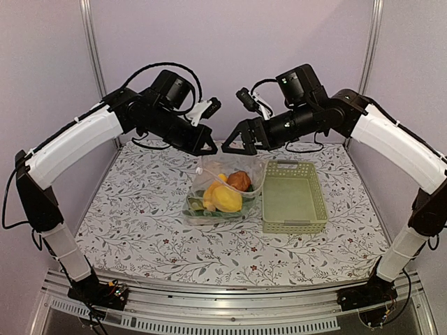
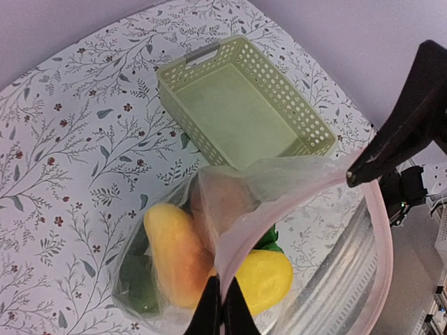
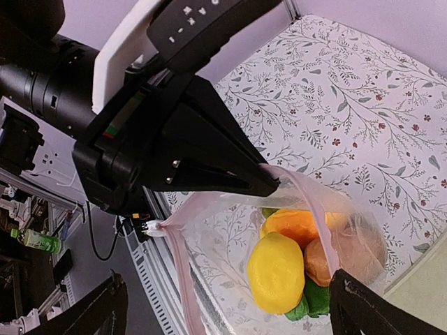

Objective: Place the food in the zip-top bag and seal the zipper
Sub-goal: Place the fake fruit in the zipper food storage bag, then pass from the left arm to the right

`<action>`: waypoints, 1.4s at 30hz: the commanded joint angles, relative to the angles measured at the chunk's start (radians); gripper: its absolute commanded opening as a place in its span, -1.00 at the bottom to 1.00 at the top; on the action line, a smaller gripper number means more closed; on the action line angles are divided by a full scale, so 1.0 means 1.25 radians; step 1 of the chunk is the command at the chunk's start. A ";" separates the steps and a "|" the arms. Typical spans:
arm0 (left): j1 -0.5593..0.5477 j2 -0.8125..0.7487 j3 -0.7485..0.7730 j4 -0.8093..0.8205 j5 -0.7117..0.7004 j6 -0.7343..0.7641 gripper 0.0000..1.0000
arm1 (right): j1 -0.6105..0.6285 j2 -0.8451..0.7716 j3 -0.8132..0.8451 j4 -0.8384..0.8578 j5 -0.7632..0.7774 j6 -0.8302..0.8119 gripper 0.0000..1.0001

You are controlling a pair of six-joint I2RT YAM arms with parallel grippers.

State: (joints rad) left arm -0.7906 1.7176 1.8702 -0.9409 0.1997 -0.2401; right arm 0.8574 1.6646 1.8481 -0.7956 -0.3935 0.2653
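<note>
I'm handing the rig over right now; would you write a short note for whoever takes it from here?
Left gripper: shut on the zipper, holding the bag's mouth up.
Right gripper: open, one fingertip against the zipper across the mouth.
Things: lemon, orange-yellow oval, potato and green pieces sit inside the zip-top bag; the pale green basket beside it holds nothing.
Done: the food looks loaded.
Left: the mouth gapes open; seal the zipper.
</note>
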 commanded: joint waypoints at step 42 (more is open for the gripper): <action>0.033 -0.024 0.016 0.047 0.045 0.024 -0.33 | 0.162 0.141 0.080 -0.013 0.154 -0.357 -1.00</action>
State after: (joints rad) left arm -0.7521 1.7290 1.8713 -0.9085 0.3294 -0.2420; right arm 1.0584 1.8130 1.9022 -0.8303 -0.2279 -0.1764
